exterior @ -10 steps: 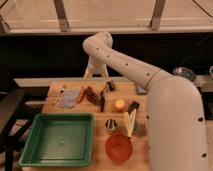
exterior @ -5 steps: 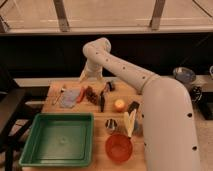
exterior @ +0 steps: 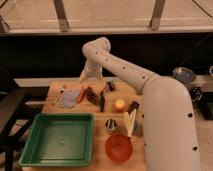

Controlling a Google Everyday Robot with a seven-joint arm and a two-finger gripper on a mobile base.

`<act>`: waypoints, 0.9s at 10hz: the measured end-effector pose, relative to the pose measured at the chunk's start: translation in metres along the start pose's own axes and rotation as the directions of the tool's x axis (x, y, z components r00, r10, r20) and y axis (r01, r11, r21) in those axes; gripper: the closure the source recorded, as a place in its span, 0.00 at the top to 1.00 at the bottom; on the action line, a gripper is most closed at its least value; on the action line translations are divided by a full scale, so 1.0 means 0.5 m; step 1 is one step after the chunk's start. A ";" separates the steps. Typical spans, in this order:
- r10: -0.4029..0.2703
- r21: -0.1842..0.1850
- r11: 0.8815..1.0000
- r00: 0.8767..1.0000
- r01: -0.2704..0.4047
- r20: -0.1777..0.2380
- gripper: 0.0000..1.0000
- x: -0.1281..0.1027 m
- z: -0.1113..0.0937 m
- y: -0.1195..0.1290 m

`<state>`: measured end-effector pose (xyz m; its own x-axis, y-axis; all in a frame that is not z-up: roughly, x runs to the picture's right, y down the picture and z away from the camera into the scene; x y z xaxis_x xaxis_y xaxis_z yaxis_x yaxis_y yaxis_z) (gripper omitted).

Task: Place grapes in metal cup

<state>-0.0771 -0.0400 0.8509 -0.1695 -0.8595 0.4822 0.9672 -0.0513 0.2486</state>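
Observation:
The grapes (exterior: 91, 94) are a dark reddish-brown bumpy cluster lying on the wooden table (exterior: 55, 107), left of centre near the back. The metal cup (exterior: 110, 125) is small and silver with a dark inside, and stands upright nearer the front, right of the green tray. My gripper (exterior: 90, 76) hangs from the white arm over the table's back edge. It is just behind and above the grapes, apart from them, and holds nothing that I can see.
A green tray (exterior: 59, 139) fills the front left. An orange bowl (exterior: 119, 148) stands in front of the cup. A black-handled utensil (exterior: 102, 102), an orange-red carrot-like piece (exterior: 81, 96), a grey-blue cloth (exterior: 70, 98), a yellow-orange round item (exterior: 119, 104) and a cream object (exterior: 129, 122) lie around.
The gripper has moved slightly left and down, closer to the table's back edge above the grapes. The objects on the table have not moved.

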 end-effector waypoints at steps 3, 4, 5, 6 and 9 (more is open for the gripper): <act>-0.109 -0.026 0.994 0.994 0.109 0.023 0.75 -0.008 0.054 -0.032; -0.165 -0.038 0.985 0.986 0.166 0.039 0.75 -0.011 0.083 -0.063; -0.191 -0.041 0.980 0.980 0.193 0.052 0.75 -0.016 0.100 -0.075; -0.203 -0.052 0.977 0.976 0.207 0.075 0.75 -0.024 0.121 -0.069; -0.181 -0.060 0.980 0.976 0.189 0.125 0.75 -0.047 0.177 -0.043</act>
<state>-0.1106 0.0263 0.9084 -0.3638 -0.7657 0.5305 0.9272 -0.2434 0.2846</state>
